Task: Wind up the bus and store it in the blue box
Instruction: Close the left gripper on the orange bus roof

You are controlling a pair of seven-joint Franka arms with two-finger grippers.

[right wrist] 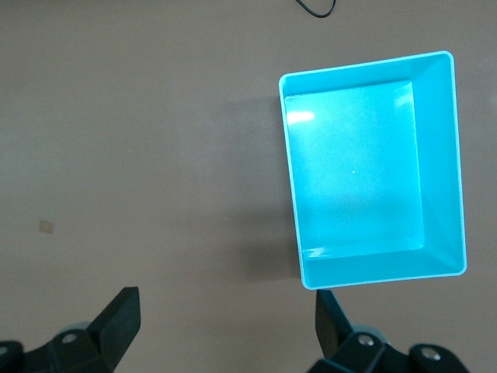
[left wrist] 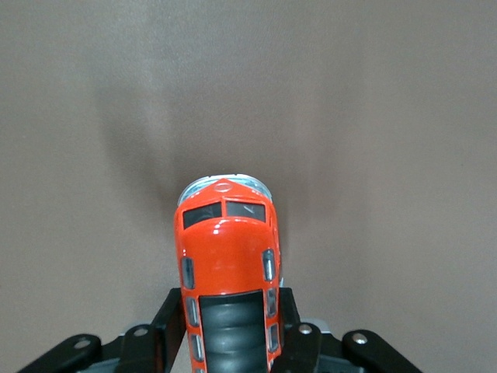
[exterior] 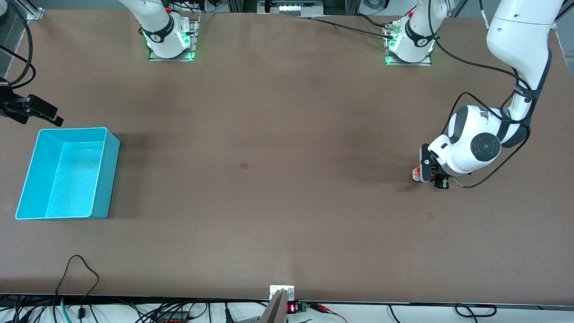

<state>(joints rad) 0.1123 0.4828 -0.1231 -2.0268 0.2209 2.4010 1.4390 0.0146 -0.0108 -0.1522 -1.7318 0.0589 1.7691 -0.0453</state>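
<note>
The small orange bus (left wrist: 229, 249) with a dark ribbed roof sits between the black fingers (left wrist: 169, 315) of my left gripper (left wrist: 231, 311), which is shut on its sides. In the front view only the bus's end (exterior: 416, 174) peeks out beside the left gripper (exterior: 426, 174), low at the table toward the left arm's end. The blue box (exterior: 106, 179) stands empty toward the right arm's end. My right gripper (exterior: 42, 112) hangs open beside the box's edge, nothing between its fingers. The right wrist view shows the blue box (right wrist: 443, 155) below the right gripper (right wrist: 227, 318).
A small tan mark (exterior: 244, 165) lies mid-table and a fainter one (exterior: 429, 215) sits nearer the front camera than the bus. Cables (exterior: 80, 269) trail over the table's front edge. The arm bases (exterior: 170, 40) stand along the back.
</note>
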